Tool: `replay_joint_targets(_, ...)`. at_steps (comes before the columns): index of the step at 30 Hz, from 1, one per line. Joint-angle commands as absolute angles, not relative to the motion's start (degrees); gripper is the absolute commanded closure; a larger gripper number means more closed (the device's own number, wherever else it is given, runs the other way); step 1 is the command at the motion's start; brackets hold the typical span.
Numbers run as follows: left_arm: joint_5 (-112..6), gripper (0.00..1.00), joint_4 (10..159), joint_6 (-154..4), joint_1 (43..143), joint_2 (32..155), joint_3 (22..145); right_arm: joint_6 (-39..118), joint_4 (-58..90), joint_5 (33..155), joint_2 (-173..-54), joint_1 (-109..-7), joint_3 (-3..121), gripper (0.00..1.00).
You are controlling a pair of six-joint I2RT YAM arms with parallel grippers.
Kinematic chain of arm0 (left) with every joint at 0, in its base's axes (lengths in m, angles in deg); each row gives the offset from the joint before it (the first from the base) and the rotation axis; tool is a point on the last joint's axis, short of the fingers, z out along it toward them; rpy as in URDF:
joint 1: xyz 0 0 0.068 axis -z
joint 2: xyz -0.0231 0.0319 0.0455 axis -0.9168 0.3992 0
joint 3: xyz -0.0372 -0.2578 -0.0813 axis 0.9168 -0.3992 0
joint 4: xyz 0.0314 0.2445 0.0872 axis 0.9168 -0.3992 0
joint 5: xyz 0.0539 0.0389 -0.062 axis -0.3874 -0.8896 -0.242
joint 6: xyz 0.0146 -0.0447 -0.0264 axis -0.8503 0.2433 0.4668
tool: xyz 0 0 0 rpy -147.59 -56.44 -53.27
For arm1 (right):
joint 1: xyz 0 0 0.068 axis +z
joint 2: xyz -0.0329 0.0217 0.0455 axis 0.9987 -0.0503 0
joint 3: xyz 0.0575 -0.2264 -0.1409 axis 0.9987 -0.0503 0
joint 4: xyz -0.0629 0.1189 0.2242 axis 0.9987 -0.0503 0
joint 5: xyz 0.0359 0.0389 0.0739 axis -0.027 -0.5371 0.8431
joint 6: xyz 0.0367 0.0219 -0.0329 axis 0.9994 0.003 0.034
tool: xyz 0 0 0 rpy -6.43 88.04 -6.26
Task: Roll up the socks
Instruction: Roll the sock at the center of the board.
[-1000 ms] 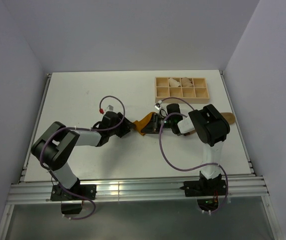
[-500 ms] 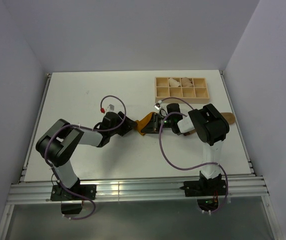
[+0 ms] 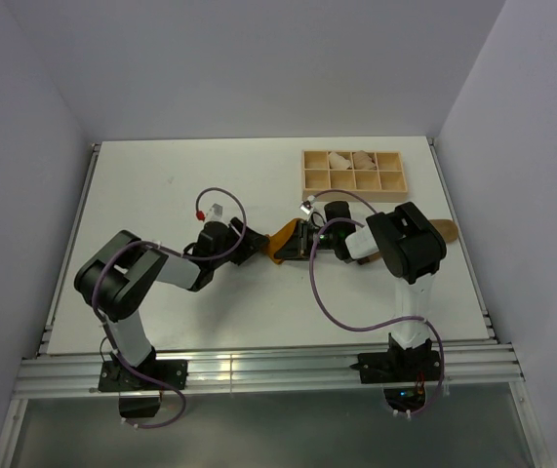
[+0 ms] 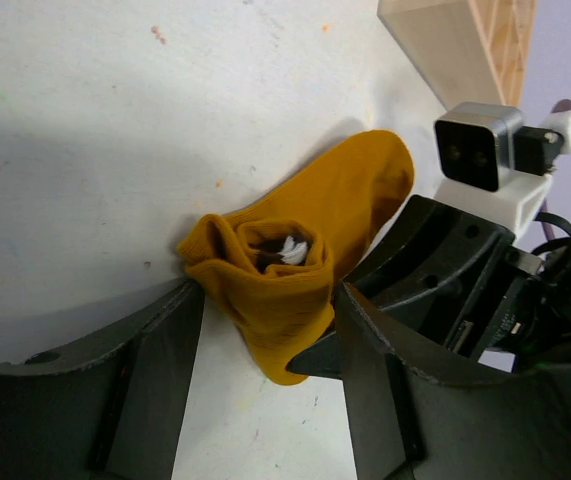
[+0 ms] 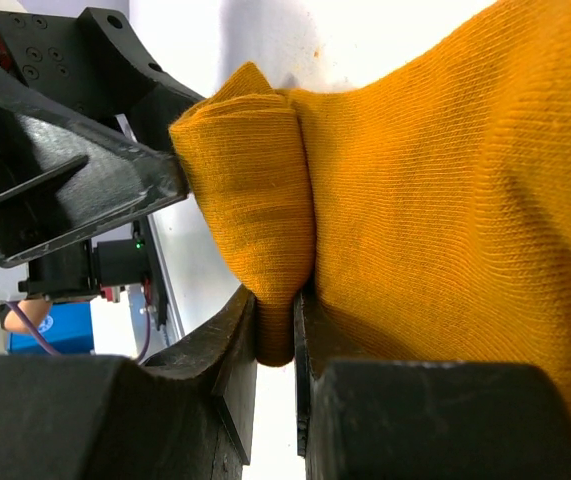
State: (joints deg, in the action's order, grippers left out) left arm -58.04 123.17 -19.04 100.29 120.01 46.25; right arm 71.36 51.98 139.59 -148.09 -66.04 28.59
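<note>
The left claw (image 4: 270,325) stands apart, its fingers flanking the rolled end of the mustard sock (image 4: 360,190), and the roll brushes their inner faces. The right claw (image 5: 277,305) is clamped on a fold of the same sock. The sock lies on the tabletop (image 3: 161,195), nearside of the tray (image 3: 351,189), off its left corner. Both arms reach low there, wrists facing each other.

Mid-table is crowded: the left gripper (image 3: 251,246) and right gripper (image 3: 302,241) meet head-on over the sock (image 3: 280,238), with a small gap between them. The tray (image 3: 353,171) blocks the far right; bare table (image 3: 151,185) lies open at left.
</note>
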Motion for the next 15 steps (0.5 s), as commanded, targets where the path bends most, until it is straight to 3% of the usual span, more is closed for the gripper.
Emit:
replay_joint_targets(1, -56.4, 0.39, 131.7, -20.2, 100.2, 121.1, 45.1, 69.7, 46.1, 137.6, -151.3, -65.8, 28.2, 0.96)
replay_joint_targets(7, -55.7, 0.38, 133.0, -19.9, 100.2, 122.9, 45.1, 69.9, 46.3, 137.7, -151.3, -65.8, 28.0, 0.96)
replay_joint_targets(15, -57.0, 0.51, 129.8, -20.9, 100.2, 123.3, 46.4, 69.6, 45.8, 137.5, -151.3, -65.8, 28.3, 0.95)
